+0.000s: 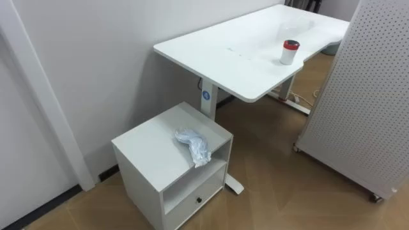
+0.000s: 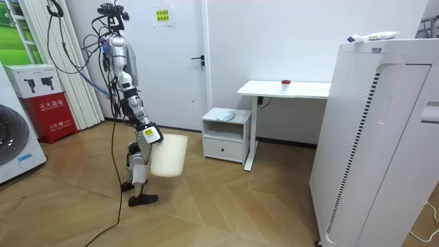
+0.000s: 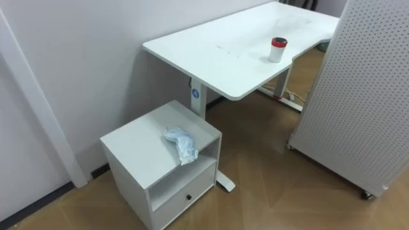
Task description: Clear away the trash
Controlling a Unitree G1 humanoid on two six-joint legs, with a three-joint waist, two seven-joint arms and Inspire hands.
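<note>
A crumpled white plastic wrapper lies on top of a small white cabinet, near its front right corner; it also shows as a pale lump in the room view. A white cup with a red lid stands on the white desk behind the cabinet. In the room view I stand a few steps from the cabinet, facing it. My right hand grips the rim of a white bin, which hangs at my side above the floor.
A white perforated panel on castors stands right of the desk. The desk's leg and foot sit beside the cabinet. A tall white appliance fills the room view's right; a red box and a washing machine stand behind me.
</note>
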